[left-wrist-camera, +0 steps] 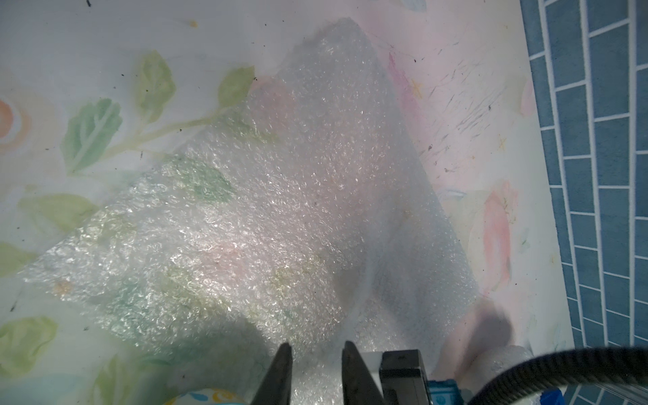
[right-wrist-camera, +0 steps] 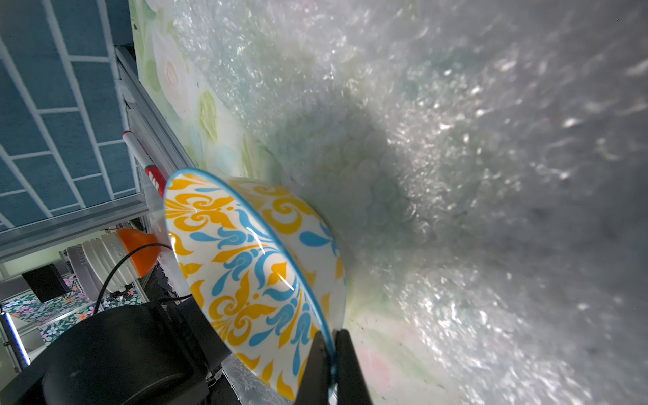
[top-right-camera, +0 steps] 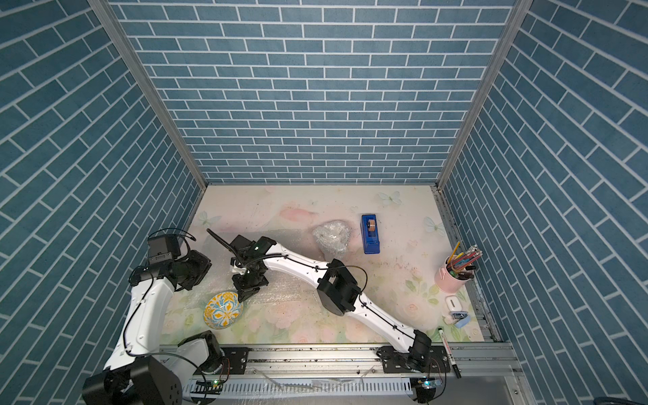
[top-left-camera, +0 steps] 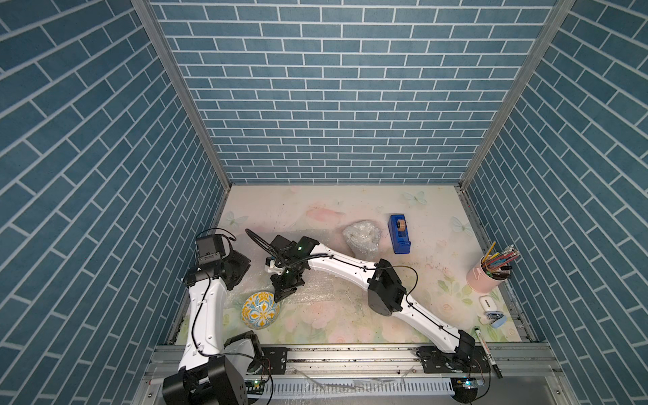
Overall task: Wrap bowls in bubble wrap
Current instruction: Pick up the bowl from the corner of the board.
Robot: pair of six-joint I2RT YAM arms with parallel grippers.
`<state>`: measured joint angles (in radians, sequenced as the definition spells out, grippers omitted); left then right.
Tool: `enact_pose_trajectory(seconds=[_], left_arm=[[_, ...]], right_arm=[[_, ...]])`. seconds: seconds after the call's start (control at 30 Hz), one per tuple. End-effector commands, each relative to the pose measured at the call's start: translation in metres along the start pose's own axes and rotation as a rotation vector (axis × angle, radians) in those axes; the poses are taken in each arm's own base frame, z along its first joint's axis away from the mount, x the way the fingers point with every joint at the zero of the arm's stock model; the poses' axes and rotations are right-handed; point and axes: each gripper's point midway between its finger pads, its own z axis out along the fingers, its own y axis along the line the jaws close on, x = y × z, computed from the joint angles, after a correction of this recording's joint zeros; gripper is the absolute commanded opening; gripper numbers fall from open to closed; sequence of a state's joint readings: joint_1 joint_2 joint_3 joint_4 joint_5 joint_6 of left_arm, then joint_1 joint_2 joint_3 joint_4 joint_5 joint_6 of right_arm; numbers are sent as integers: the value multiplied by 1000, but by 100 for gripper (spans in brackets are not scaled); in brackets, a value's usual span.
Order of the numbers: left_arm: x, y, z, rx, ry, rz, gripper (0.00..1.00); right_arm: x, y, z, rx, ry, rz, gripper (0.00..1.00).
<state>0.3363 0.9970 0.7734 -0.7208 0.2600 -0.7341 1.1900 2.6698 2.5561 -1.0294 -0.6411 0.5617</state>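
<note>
A yellow-and-blue floral bowl [top-left-camera: 261, 310] [top-right-camera: 223, 310] sits tilted near the table's front left, at the near edge of a flat bubble wrap sheet [top-left-camera: 317, 289] [left-wrist-camera: 280, 210] [right-wrist-camera: 456, 140]. My right gripper [right-wrist-camera: 329, 342] [top-left-camera: 280, 296] is shut on the bowl's blue rim, one finger inside and one outside. My left gripper [left-wrist-camera: 317, 354] [top-left-camera: 236, 271] hovers over the sheet's left part with its jaws a little apart, and only wrap shows through the gap. A crumpled whitish bubble wrap bundle [top-left-camera: 362, 238] [top-right-camera: 331, 235] lies further back; what is inside it is hidden.
A blue tape dispenser [top-left-camera: 399, 233] stands just right of the bundle. At the right edge are a pink pencil cup [top-left-camera: 485, 277], a white case [top-left-camera: 487, 301] and a small blue stapler [top-left-camera: 494, 319]. A marker [top-left-camera: 487, 350] lies on the front rail. Brick walls enclose three sides.
</note>
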Motion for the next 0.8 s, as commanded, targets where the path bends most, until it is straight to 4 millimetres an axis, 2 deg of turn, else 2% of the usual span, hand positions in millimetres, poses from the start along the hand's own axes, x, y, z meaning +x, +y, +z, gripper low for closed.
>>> enact_pose_trajectory(seconds=[0.0, 0.07, 0.17, 0.2, 0.37, 0.5, 0.6, 0.7, 0.77], left_arm=[[-1, 1, 0, -1, -2, 21, 27], [-2, -3, -1, 15, 0, 28, 28], [-2, -6, 0, 27, 5, 32, 27], [-2, -8, 0, 43, 6, 35, 27], [10, -17, 16, 90, 36, 48, 24], [47, -50, 34, 126, 91, 158, 23], [82, -61, 57, 137, 153, 202, 22], [105, -63, 76, 114, 225, 228, 19], [123, -67, 84, 112, 259, 258, 19]], right_arm=[[-2, 6, -26, 38, -56, -64, 0], [-6, 10, -54, 59, -146, -81, 0], [-4, 3, -101, 63, -271, -45, 0], [0, 5, -125, 60, -329, -43, 0], [30, -17, -206, 45, -523, 25, 0], [58, -70, -259, 200, -627, 158, 0], [75, -104, -293, 261, -712, 280, 0], [91, -123, -315, 289, -775, 359, 0], [100, -131, -323, 307, -791, 393, 0]])
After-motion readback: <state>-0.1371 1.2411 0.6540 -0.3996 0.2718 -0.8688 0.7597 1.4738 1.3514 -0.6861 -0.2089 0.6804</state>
